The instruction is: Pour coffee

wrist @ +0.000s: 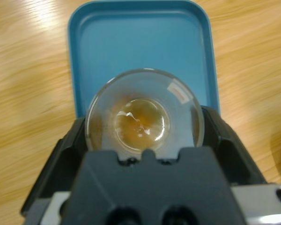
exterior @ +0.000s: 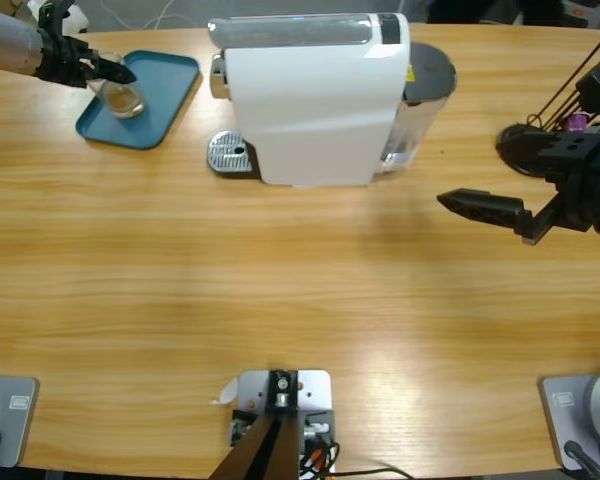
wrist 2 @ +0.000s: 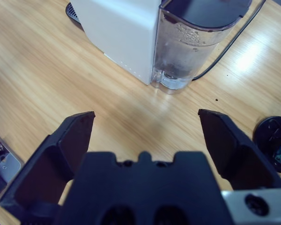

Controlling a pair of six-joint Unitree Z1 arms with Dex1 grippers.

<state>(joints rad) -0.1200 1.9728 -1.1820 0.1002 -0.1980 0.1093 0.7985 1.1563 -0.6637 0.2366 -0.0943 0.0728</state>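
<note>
A clear glass cup [wrist: 143, 91] holds a shallow pool of amber-brown coffee [wrist: 140, 125] at its bottom. My left gripper [wrist: 145, 122] is shut on the cup, one black jaw on each side. In the high view the left gripper [exterior: 118, 82] and the glass cup [exterior: 126, 100] are at the far left corner, over the blue tray [exterior: 165, 85]. Whether the cup rests on the tray, I cannot tell. My right gripper [exterior: 480, 208] hovers open at the right side of the table with nothing between its jaws. In its wrist view the right gripper [wrist 2: 146, 116] faces the white coffee machine [wrist 2: 122, 28].
The white coffee machine [exterior: 315, 100] stands at the back middle, its round metal drip plate [exterior: 230, 153] on the left and its clear water tank [exterior: 420, 100] on the right. A black capsule stand [exterior: 530, 145] with a purple capsule [exterior: 578, 122] is at the right edge.
</note>
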